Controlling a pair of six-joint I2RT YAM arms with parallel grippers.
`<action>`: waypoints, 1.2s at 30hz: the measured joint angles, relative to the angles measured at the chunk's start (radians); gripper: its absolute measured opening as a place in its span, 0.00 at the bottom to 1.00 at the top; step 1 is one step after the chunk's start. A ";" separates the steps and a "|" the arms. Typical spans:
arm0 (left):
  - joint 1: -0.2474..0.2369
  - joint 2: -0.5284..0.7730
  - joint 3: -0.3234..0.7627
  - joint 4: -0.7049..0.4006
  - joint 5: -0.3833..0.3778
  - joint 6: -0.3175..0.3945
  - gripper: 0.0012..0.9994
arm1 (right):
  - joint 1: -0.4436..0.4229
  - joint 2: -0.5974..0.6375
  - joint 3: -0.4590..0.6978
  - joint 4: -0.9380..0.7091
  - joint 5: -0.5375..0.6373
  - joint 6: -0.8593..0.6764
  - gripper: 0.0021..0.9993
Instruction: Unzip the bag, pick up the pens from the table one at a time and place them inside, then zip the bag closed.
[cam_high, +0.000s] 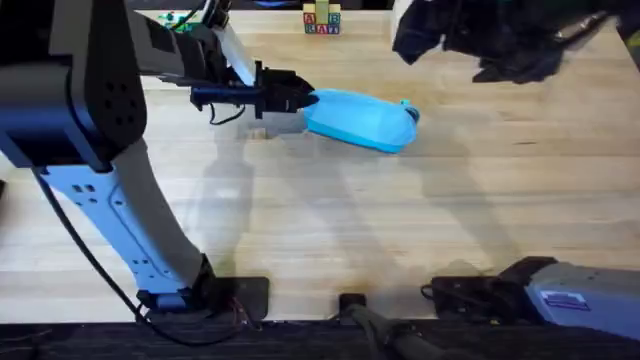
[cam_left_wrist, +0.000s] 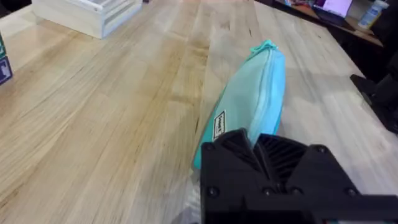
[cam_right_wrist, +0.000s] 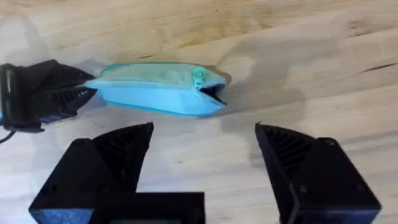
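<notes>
Blue bag (cam_high: 360, 121) — one end in left jaws, right jaws apart, above.

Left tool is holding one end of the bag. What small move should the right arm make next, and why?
Probably lower the right tool, open above the table, onto the teal pull at the bag's far end. The left tool already pins the other end, and the zipper looks barely opened there.
</notes>
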 joint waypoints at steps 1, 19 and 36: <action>0.000 0.000 0.000 0.000 0.000 0.000 0.04 | 0.000 0.015 0.000 0.011 0.000 0.002 1.00; 0.000 0.000 0.000 0.000 0.000 0.000 0.04 | -0.046 0.237 0.000 0.067 -0.001 0.040 1.00; 0.000 0.000 0.000 0.000 0.000 0.000 0.04 | -0.083 0.339 0.000 0.135 -0.107 -0.039 1.00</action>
